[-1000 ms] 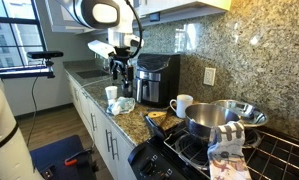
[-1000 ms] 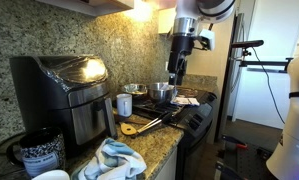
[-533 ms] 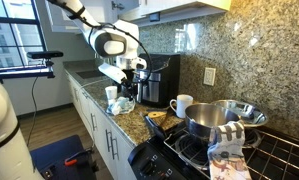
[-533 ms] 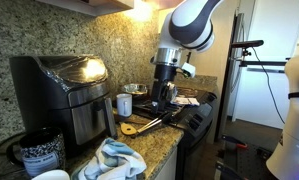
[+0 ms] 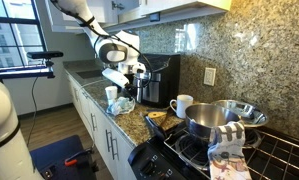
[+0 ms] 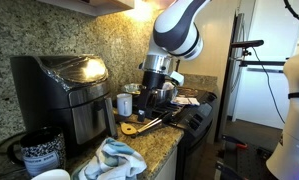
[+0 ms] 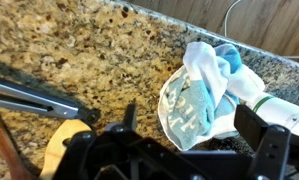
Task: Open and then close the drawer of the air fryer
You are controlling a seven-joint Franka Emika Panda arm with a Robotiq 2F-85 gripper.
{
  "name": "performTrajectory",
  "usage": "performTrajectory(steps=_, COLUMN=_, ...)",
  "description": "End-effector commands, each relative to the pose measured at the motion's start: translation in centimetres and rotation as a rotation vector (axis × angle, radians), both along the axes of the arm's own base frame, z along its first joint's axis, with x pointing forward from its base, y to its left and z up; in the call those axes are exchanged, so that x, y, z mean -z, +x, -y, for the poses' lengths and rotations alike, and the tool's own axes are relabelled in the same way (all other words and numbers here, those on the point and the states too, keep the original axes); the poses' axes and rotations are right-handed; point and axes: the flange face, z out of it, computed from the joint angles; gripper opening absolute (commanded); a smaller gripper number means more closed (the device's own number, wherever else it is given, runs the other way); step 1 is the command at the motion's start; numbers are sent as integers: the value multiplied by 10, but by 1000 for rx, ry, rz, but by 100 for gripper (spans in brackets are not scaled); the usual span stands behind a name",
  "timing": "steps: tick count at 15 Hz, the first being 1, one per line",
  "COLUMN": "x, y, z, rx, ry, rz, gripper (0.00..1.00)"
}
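The air fryer (image 5: 157,78) is a boxy black appliance standing against the granite backsplash, and it also shows in the other exterior view (image 6: 57,88). Its drawer (image 6: 90,118) is the lower front section and looks closed. My gripper (image 5: 128,94) hangs low over the counter just in front of the fryer, apart from it (image 6: 151,99). In the wrist view the gripper (image 7: 194,128) is open, with a crumpled white and blue towel (image 7: 204,92) lying on the counter under and between its fingers (image 7: 257,127). Nothing is held.
A white mug (image 5: 181,104) stands beside the fryer. A shiny steel pot (image 5: 214,120) sits on the stove. A wooden spatula (image 6: 137,125) and dark tongs (image 7: 34,98) lie on the granite counter (image 7: 99,50). A black mug (image 6: 39,152) stands near the camera.
The arm has bent down and swung from above the counter to low in front of the air fryer. The gripper stays open.
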Motion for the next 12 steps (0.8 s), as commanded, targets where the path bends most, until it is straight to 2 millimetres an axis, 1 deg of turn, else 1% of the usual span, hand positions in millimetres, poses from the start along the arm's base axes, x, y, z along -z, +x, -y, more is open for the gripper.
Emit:
performTrajectory(steps=1, x=-1, y=0, z=0, rx=0, ry=-1, rz=-1, gripper=100)
performTrajectory(steps=3, x=7, y=-3, z=-1, rx=0, ry=-20, rz=-10, gripper=100)
performTrajectory(steps=6, x=10, y=-4, z=0, rx=-12, ry=-45, rz=46, gripper=100)
performTrajectory(steps=9, x=15, y=-5, z=-5, rx=-27, ry=-56, rz=157, gripper=100)
performTrajectory(steps=12, x=26, y=-9, z=-17, rx=-47, ry=-60, rz=282, gripper=100)
